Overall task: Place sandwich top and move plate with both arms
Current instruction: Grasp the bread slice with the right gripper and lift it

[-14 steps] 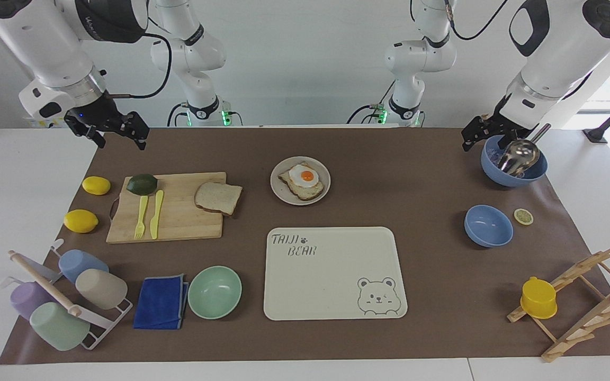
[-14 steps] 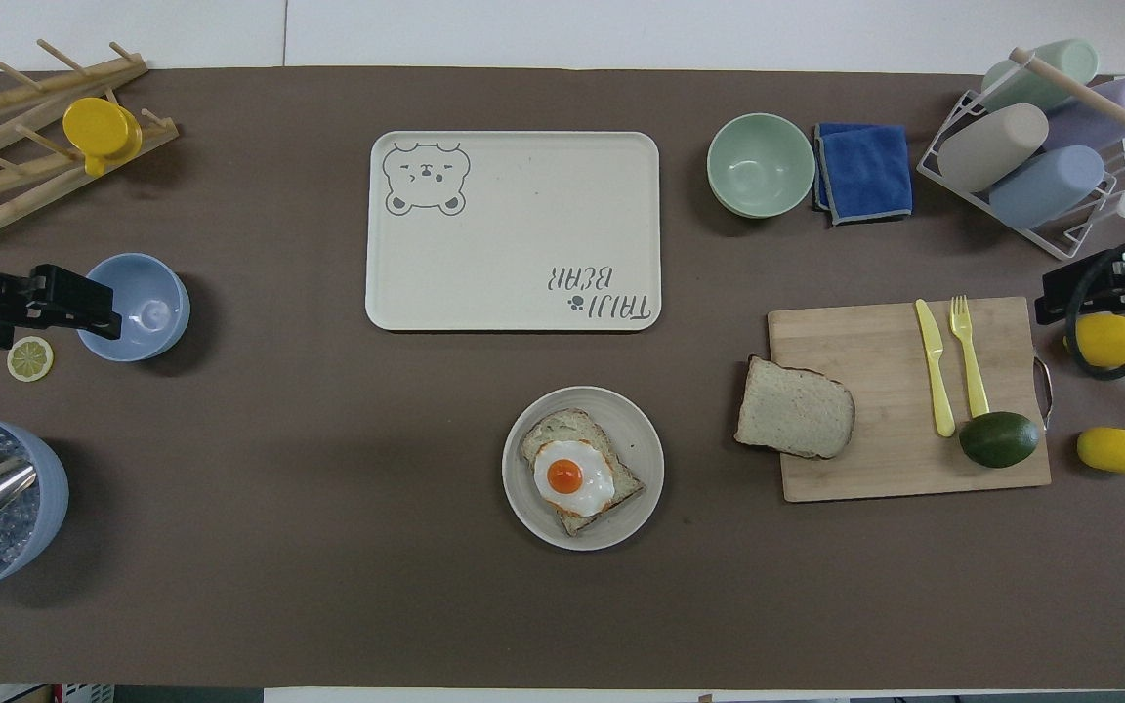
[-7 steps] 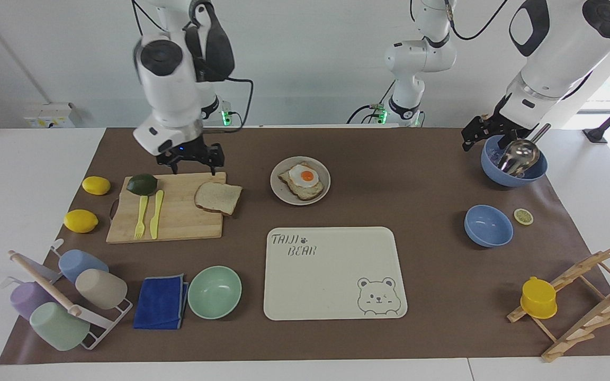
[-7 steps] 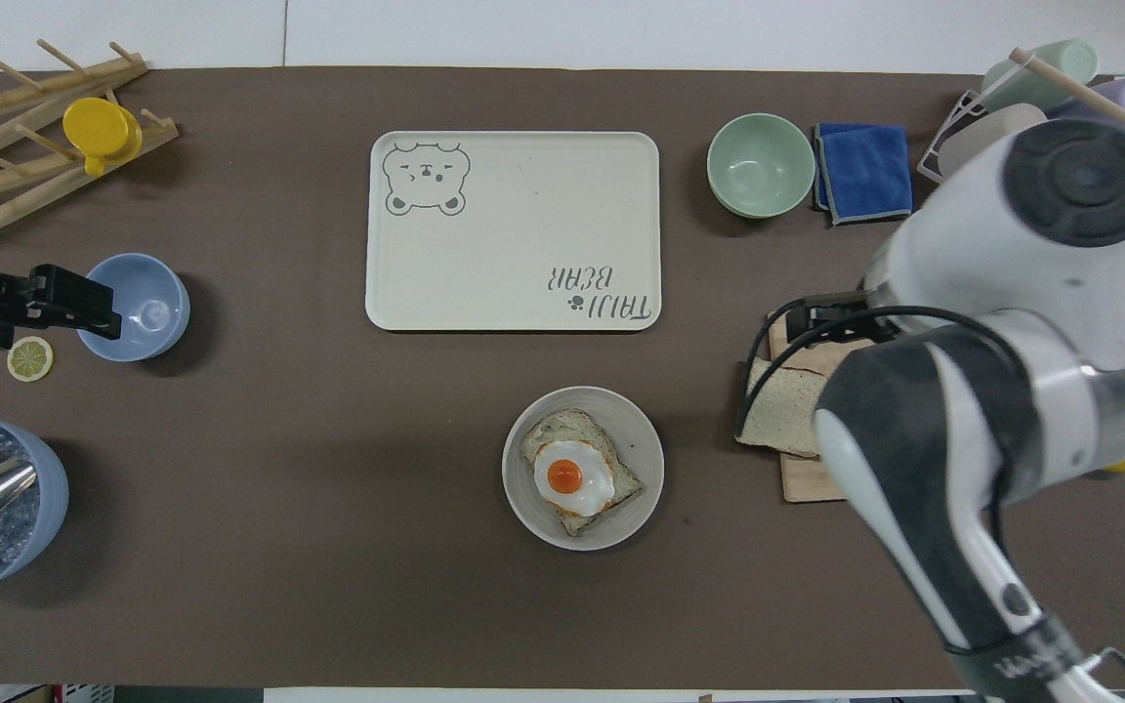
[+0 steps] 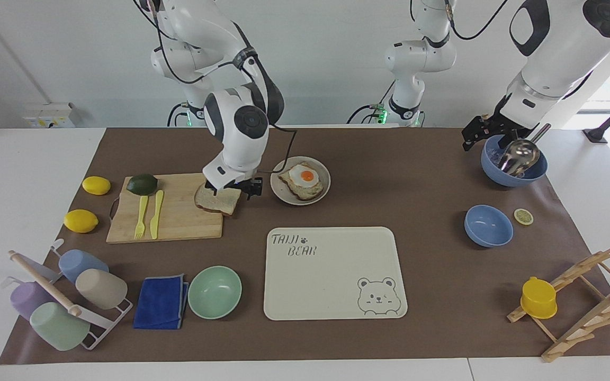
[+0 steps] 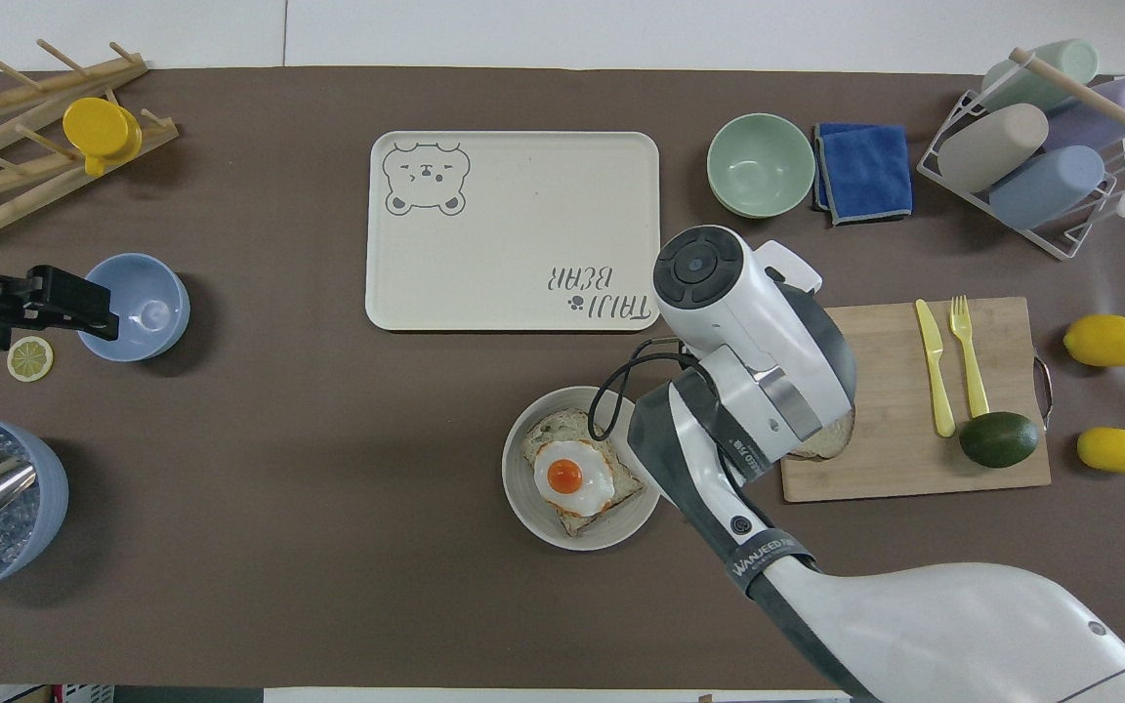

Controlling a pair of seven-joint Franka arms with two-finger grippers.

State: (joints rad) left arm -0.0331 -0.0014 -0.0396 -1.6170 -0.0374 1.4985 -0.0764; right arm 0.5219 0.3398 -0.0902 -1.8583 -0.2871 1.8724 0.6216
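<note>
Bread [image 5: 218, 199] overhangs the board [image 5: 172, 211] edge beside the plate [image 5: 320, 194], handy for lifting. Right gripper [image 5: 233, 188] is just above it with fingers spread, not yet clamped. Left gripper [image 5: 478, 133] waits over the blue bowl [image 5: 511, 170], fingers open.

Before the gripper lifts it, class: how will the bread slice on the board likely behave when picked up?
The bread slice is thin and flat, so it probably weighs little and may sag if held by one edge. Its speckled crumb looks soft, so it may dent or tear under the right gripper, now just above it. It overhangs the board toward the plate, giving an edge to grasp.
</note>
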